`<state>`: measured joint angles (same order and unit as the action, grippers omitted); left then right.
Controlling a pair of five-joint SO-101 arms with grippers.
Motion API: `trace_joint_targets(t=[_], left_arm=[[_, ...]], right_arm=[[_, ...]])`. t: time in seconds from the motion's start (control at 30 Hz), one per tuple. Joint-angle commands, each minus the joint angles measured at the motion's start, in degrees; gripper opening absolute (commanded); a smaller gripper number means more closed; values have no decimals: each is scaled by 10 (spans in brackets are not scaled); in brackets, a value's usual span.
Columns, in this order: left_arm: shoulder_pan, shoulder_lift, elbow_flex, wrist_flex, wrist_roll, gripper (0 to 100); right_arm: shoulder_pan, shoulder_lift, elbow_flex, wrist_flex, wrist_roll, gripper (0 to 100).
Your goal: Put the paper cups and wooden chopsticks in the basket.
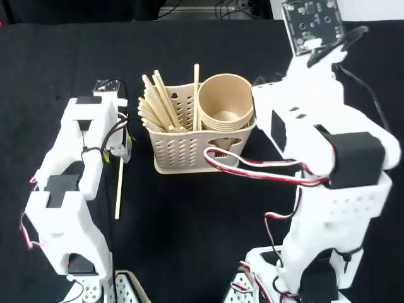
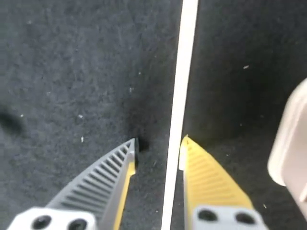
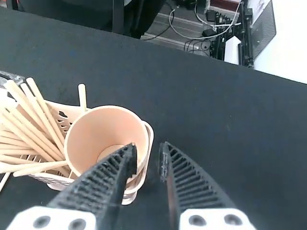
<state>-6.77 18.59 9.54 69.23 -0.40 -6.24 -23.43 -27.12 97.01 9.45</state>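
Chopstick [image 2: 180, 96] beside basket [image 1: 180, 151]: light, stiff, thin, may roll; pinch mid-length. Left claw [image 2: 159, 140] spread astride it; right claw [image 3: 147, 145] parted over basket's cups [image 3: 103, 139].

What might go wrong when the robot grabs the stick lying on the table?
The stick is thin and lies flat, so it may slip when the open left gripper closes. Held near one end, it might droop. The basket is already crowded with leaning sticks, so dropping it in may knock some out.
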Motion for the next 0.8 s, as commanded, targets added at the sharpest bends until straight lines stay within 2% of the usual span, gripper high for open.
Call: trace_joint_targets(t=[0.0, 0.1, 0.23, 0.33, 0.5, 0.57, 0.67, 0.77], left_arm=[[-2, 44, -35, -1, -4, 133], [4, 86, -69, 14, -4, 30], [0, 101, -104, 46, -2, 26], [-5, 63, -105, 61, 0, 28], [-22, -84, -43, 57, 3, 28], [-44, -160, -3, 40, 25, 28], [-80, -295, 81, -13, 68, 29], [-90, -453, 189, -100, 76, 29]], right_arm=[[8, -21, -36, 14, 0, 89], [8, -36, -30, 16, 0, 89], [8, -51, -31, 29, 0, 89], [9, -61, -29, 39, 0, 89], [78, -63, -29, 40, -2, 89], [117, -62, -13, 39, 0, 89], [176, -66, 44, 38, 1, 88], [224, -61, 120, 18, 6, 86]])
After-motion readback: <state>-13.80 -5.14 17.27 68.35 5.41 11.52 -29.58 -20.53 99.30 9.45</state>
